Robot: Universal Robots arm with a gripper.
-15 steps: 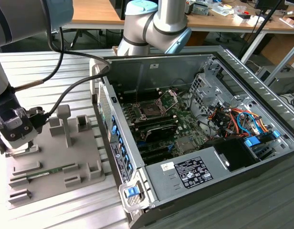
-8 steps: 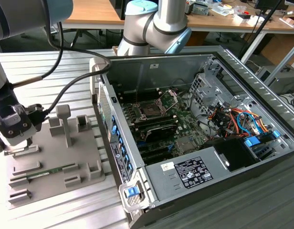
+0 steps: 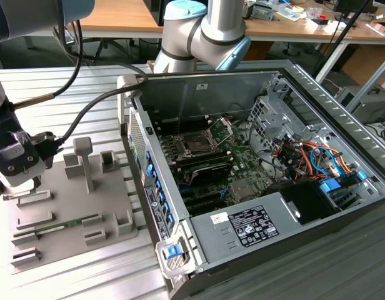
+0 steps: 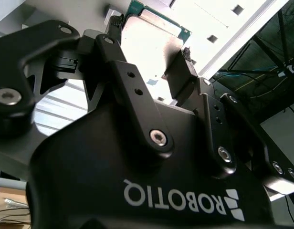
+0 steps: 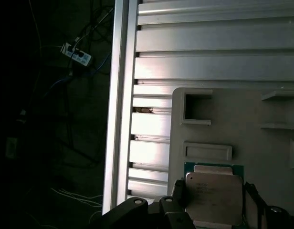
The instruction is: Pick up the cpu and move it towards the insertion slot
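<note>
The slatted desk [image 3: 86,87] carried an open case [image 3: 199,94] toward the exterior view's right. The case lay on its side, so its board [image 3: 242,156] faced up and could be reached from above. The arm [image 3: 208,28] stood behind the case, with its working end over the desk's edge at the exterior view's left. There a grey tray [image 3: 61,194] lay flat beside the case, its walled pockets likely meant to keep each part in a known spot. The jaws hung over the tray's corner nearest that desk edge. As the first wrist view showed, they were half open against two opposite sides of the cpu [image 5: 215,196]. That edge grip probably kept the metal top and the underside untouched and the cpu level. Whether it had cleared the tray I could not tell. The slot [image 3: 195,145] sat well apart on the board inside the case, its frame seemingly swung open to receive the cpu.
</note>
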